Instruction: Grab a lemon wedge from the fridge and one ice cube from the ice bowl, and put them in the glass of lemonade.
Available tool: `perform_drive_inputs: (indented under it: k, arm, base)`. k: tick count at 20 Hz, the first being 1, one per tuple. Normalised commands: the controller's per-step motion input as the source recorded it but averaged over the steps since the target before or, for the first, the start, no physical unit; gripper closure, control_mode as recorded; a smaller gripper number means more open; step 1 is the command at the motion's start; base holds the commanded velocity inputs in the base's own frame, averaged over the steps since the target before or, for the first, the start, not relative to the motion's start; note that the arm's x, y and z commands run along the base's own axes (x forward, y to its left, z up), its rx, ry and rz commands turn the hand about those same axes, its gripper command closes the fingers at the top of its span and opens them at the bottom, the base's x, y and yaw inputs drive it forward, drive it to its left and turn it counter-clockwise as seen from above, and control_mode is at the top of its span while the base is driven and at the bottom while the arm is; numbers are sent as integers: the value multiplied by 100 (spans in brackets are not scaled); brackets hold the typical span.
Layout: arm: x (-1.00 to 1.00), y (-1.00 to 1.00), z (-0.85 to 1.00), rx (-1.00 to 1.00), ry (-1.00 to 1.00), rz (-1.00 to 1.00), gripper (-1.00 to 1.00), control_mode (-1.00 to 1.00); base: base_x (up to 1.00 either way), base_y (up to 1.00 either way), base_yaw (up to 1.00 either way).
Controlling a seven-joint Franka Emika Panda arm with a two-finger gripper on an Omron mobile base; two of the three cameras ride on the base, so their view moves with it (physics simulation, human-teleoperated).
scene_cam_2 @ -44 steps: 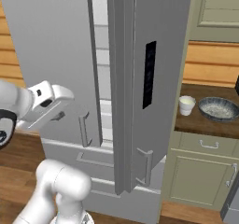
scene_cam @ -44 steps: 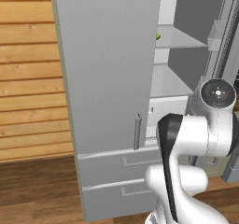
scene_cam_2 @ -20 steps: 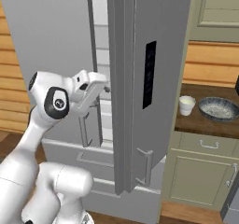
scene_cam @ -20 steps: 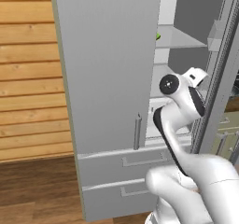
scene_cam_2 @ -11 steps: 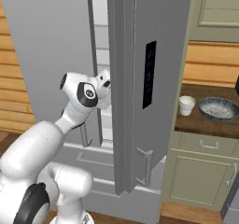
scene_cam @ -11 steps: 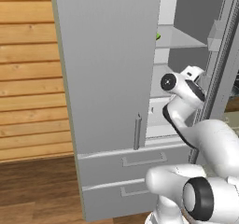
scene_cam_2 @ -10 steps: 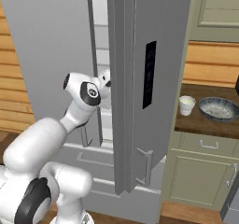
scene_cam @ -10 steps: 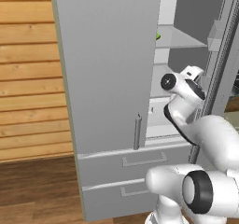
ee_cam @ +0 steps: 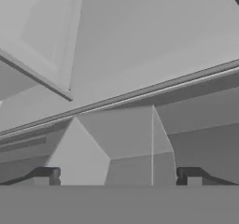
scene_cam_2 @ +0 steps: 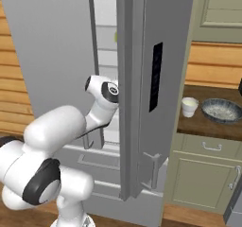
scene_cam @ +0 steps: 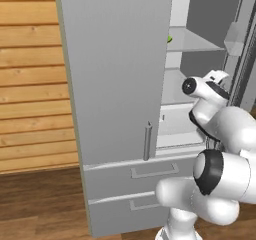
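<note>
Pushing the right fridge door further open from the inside, the gripper (ee_cam: 119, 175) holds its jaws wide and empty, while the lemon wedge (scene_cam: 169, 38) rests on the shelf above, so the hand must first finish opening the door.

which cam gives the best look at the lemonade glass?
Right base view: the small whitish translucent tapered cup stands in full sight on the dark counter, left of the wide grey bowl. The left base view and hand view look into the tall grey metal fridge instead.
</note>
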Motion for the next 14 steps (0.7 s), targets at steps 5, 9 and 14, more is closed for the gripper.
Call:
perform_drive_inputs:
  k: [5, 9, 14]
  arm:
    - [-84, -100, 2, 0, -1, -15, -100, -100]
    - [-100, -43, 48, 0, -14, -3, -100, -100]
    - [-51, 77, 78, -1, -32, 0, -100, -100]
  base:
    - [0, 0, 0]
    - [0, 0, 0]
    - [0, 0, 0]
